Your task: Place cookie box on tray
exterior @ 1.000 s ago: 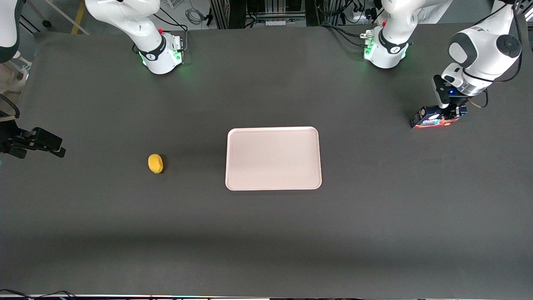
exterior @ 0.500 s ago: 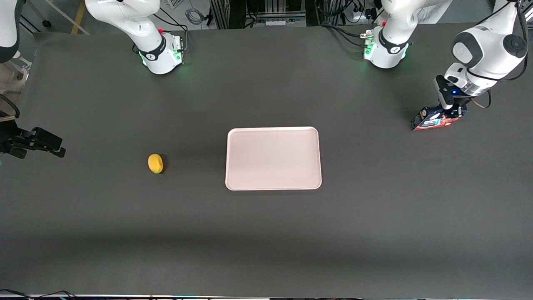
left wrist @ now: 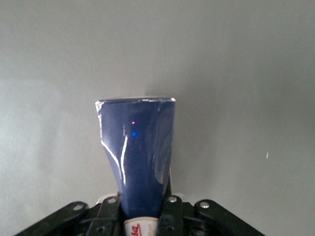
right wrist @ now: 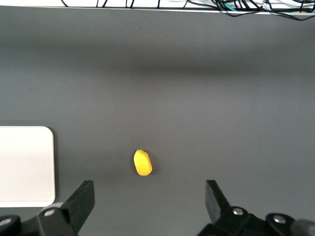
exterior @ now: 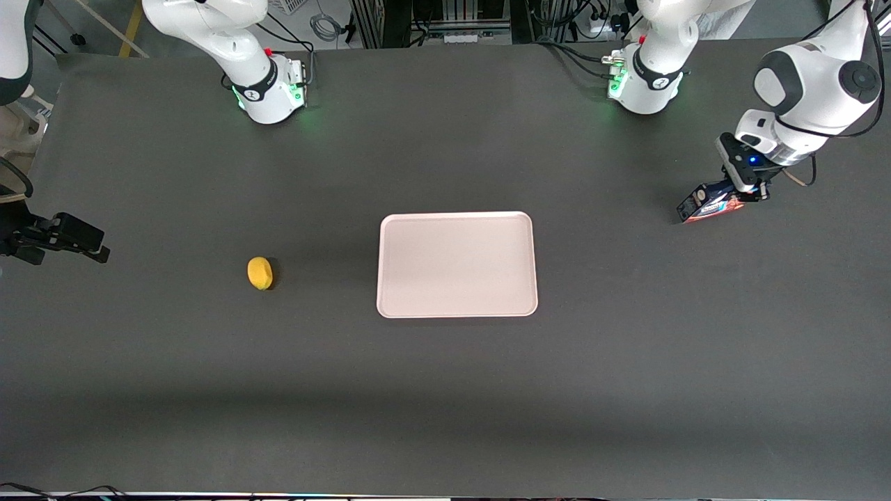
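Note:
The cookie box (exterior: 706, 205), dark navy with a red-orange face, is held tilted just above the table toward the working arm's end. My left gripper (exterior: 746, 192) is shut on one end of it. In the left wrist view the navy box (left wrist: 138, 157) is pinched between the two black fingers (left wrist: 170, 216) and sticks out away from the camera. The pale pink tray (exterior: 456, 264) lies flat in the middle of the table, well apart from the box, and is empty. A corner of the tray (right wrist: 24, 167) shows in the right wrist view.
A small yellow rounded lump (exterior: 259, 273) lies on the table beside the tray, toward the parked arm's end; it also shows in the right wrist view (right wrist: 142, 162). The two arm bases (exterior: 637, 87) stand along the table's edge farthest from the front camera.
My left gripper has lifted and shifted a little toward the tray with the cookie box in it. The box now tilts more. The tray and yellow lump have not moved.

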